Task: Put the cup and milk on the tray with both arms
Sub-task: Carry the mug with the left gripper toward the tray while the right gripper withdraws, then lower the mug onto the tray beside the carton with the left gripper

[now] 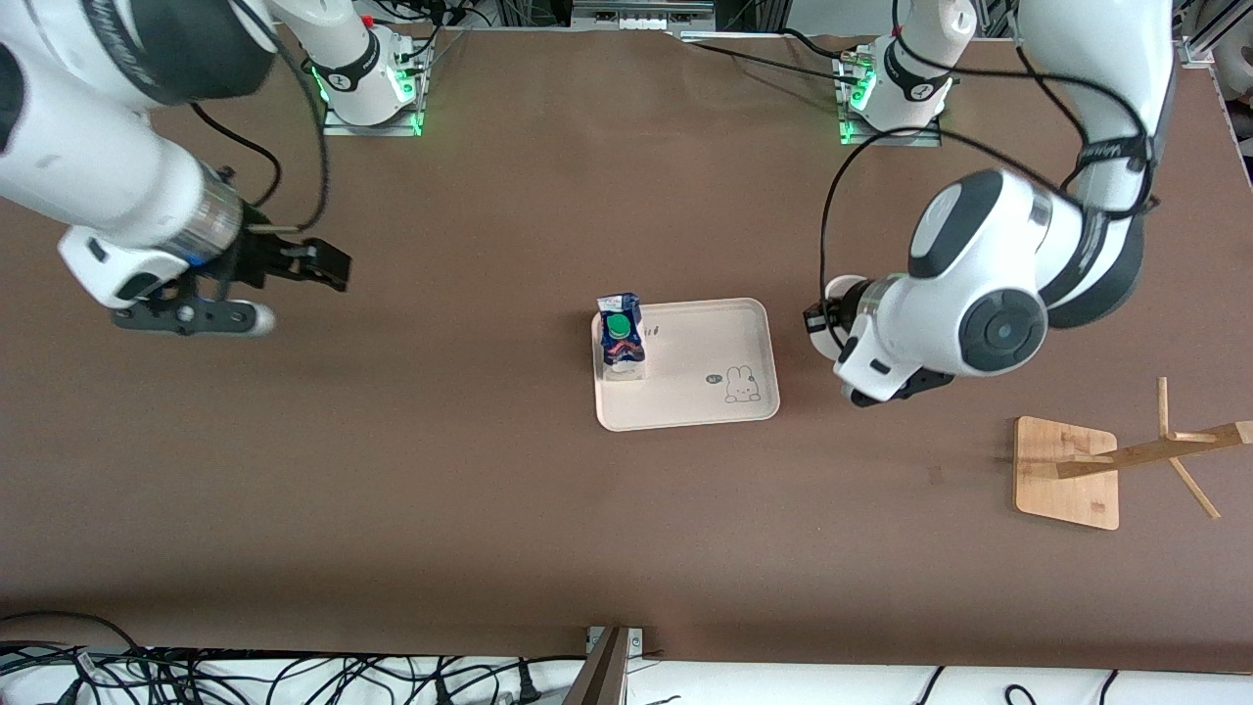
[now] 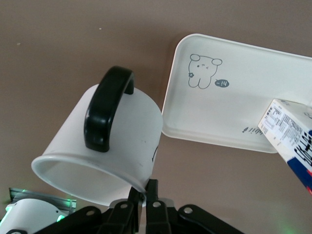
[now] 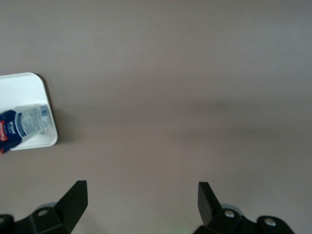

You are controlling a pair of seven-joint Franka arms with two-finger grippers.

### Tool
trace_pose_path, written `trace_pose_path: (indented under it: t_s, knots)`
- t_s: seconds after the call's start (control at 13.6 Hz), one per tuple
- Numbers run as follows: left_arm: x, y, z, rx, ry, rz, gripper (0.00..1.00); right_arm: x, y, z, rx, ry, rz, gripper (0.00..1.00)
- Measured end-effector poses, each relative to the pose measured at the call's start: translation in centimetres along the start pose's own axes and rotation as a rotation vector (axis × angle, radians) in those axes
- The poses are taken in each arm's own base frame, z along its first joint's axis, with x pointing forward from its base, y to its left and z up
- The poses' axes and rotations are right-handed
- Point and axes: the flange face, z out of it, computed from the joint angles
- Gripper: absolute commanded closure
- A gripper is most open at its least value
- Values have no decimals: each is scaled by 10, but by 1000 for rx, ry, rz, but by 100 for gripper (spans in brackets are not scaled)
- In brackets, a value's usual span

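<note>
White cup (image 2: 109, 141), black handle: we hold it by the rim in the left gripper (image 2: 146, 200), fingers pinched on the wall, over bare table just beside the tray (image 1: 754, 338) at the left arm's end. Tray lies toward the table's middle from the cup; the bunny end is free. Milk (image 1: 623, 336) stands on the tray's end toward the right arm. Right gripper (image 3: 141, 200), fingers spread and empty, moves over bare table.
</note>
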Motion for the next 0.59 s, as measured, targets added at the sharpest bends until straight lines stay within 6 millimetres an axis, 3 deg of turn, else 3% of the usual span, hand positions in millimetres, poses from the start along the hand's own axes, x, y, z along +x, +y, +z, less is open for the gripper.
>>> trace_pose_path:
  t_s: [0.15, 0.37, 0.59]
  knots:
    - [6, 40, 38, 3, -4, 33, 100, -24, 29, -10, 22, -11, 3, 0]
    - [-5, 115, 110, 1, 22, -6, 100, -63, 58, -15, 26, -14, 6, 0]
    - [-7, 135, 155, 34, -8, -56, 100, -79, 79, -13, 9, 7, -31, 0]
